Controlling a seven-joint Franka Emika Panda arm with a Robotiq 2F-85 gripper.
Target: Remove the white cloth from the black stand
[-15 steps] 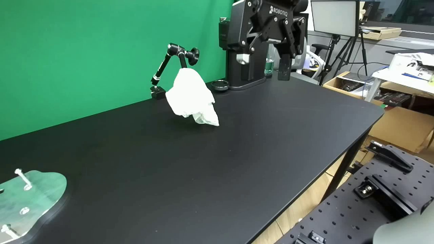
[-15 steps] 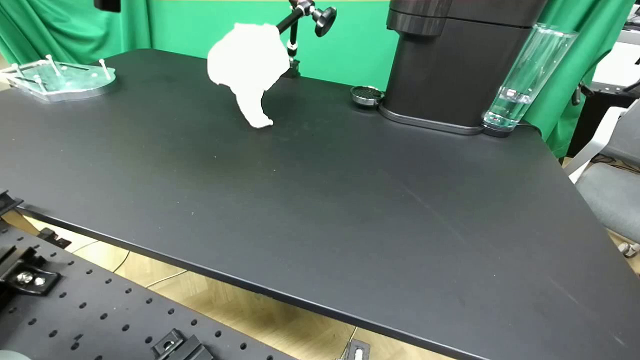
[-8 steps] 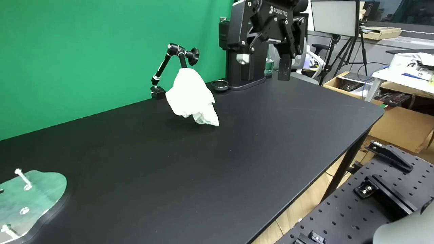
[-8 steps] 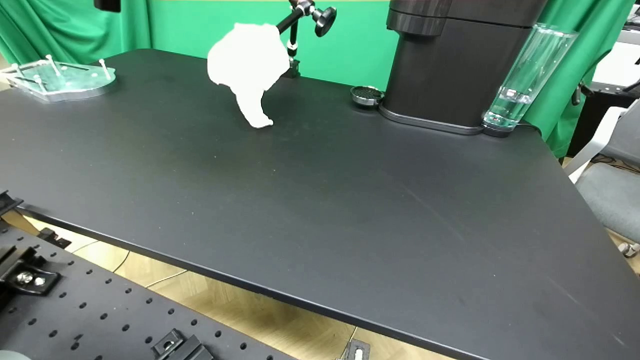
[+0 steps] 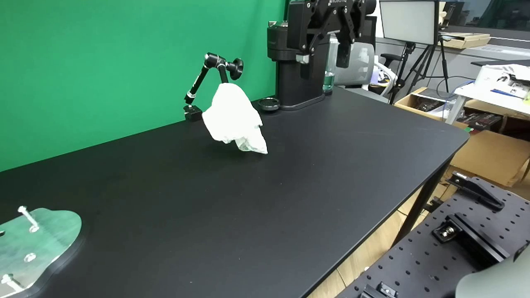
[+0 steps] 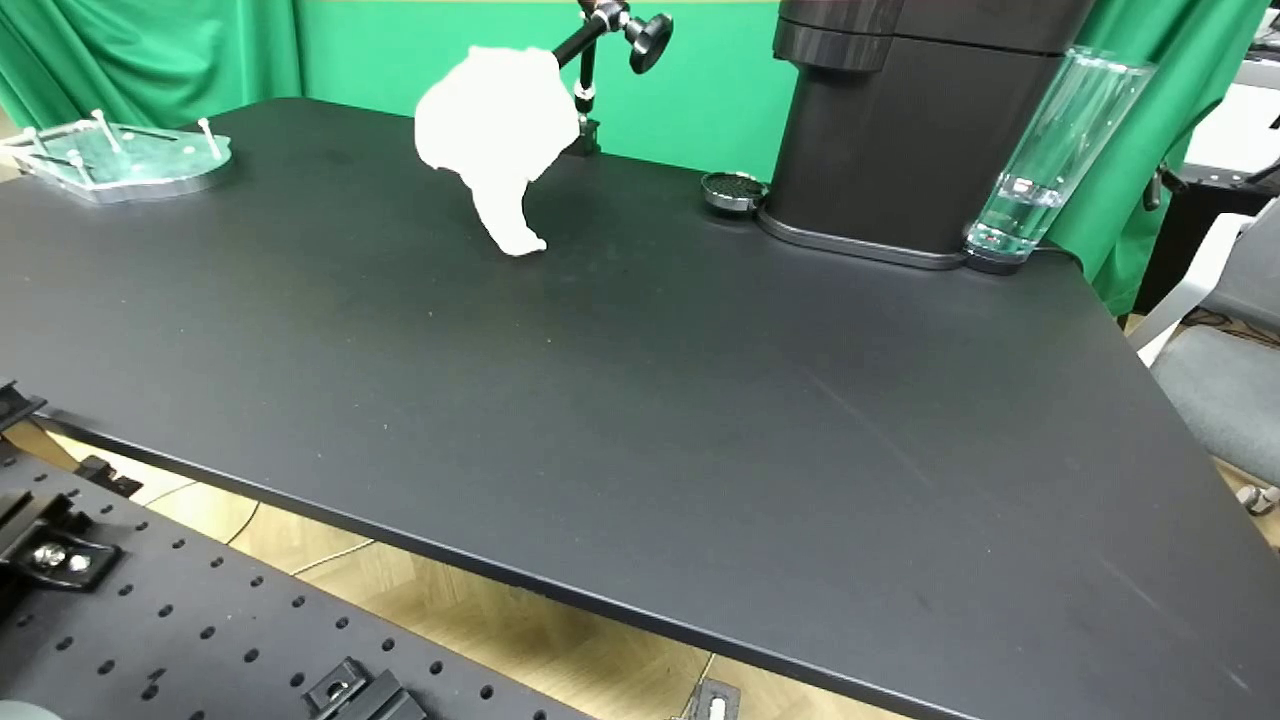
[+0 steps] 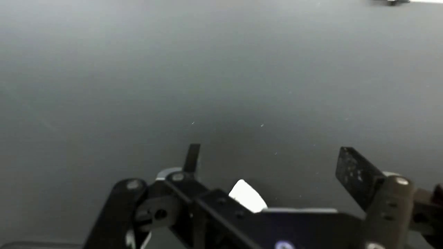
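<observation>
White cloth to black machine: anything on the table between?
A small round dish, nearer the black machine than the white cloth. Both exterior views show it.

Hand (image 7: 270, 154) seemingly downturned, fingers (image 7: 358, 174) apart

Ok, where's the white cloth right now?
In both exterior views, the white cloth hangs from the black stand, left of the tall black machine, with a small round dish between them.

in an exterior view the cloth (image 6: 497, 120) is overexposed; the wrist view seems soft.
</observation>
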